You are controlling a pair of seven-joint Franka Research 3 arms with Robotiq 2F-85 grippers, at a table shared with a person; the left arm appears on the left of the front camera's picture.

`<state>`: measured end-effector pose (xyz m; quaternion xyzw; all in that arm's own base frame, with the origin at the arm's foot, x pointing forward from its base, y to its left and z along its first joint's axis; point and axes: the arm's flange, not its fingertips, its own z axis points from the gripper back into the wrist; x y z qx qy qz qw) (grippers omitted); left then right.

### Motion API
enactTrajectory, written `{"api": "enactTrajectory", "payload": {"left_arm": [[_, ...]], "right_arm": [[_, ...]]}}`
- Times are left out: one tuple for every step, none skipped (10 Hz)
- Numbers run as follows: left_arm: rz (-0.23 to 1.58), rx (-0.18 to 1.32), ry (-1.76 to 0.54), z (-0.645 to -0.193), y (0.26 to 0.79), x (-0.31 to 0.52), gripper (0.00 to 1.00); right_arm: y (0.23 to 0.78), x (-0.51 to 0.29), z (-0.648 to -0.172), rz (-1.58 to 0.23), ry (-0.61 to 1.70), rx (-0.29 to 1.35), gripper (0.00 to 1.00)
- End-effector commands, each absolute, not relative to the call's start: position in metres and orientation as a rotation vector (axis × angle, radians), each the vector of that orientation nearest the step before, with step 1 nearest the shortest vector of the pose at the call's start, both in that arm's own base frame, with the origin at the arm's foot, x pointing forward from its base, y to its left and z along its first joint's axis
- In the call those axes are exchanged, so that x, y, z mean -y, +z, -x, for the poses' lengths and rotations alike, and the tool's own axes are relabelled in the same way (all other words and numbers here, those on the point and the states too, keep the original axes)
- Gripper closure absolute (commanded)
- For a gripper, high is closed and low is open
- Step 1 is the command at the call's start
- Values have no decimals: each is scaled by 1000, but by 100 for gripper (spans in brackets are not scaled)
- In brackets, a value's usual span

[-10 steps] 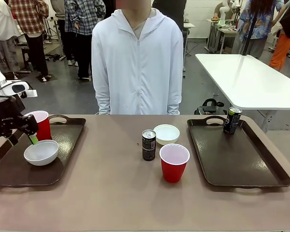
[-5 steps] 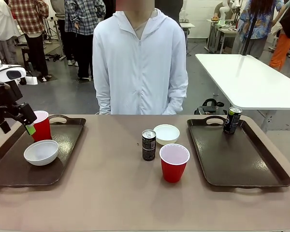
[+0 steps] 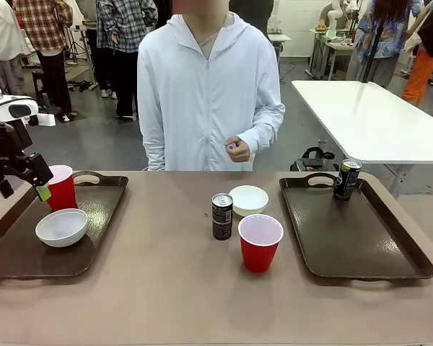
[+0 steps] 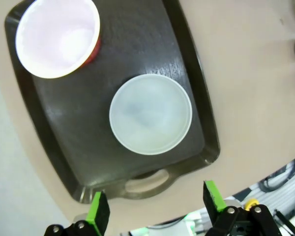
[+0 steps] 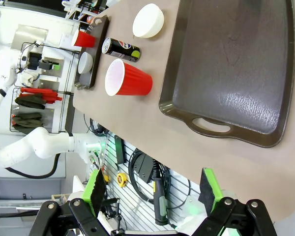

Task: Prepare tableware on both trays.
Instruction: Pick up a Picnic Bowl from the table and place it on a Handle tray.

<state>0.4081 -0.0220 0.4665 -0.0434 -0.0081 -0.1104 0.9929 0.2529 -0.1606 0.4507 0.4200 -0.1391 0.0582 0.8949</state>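
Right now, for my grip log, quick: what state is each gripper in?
Left gripper, black with green pads: open, holding nothing.
Right gripper, same build: open, holding nothing.

Nothing written here can be read. The middle can (image 3: 222, 216), standing at the centre of the surface, carries pale print on its dark side. The right can (image 3: 347, 179), at the far end of the right tray (image 3: 353, 238), shows green and yellow marks. Both are too small to make out.
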Motion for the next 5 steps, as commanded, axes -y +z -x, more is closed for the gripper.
{"api": "enactTrajectory", "payload": {"left_arm": [[99, 20, -217, -408, 466, 23, 0], [99, 20, -217, -408, 466, 23, 0], [99, 20, -217, -408, 466, 23, 0], [87, 16, -221, -408, 466, 22, 0], [228, 10, -233, -410, 471, 8, 0]], "right_arm": [[450, 161, -253, -873, 123, 288, 0], [450, 161, -253, -873, 123, 288, 0], [450, 161, -253, -873, 123, 288, 0], [450, 161, -253, -873, 123, 288, 0], [450, 161, -253, -873, 123, 288, 0]]}}
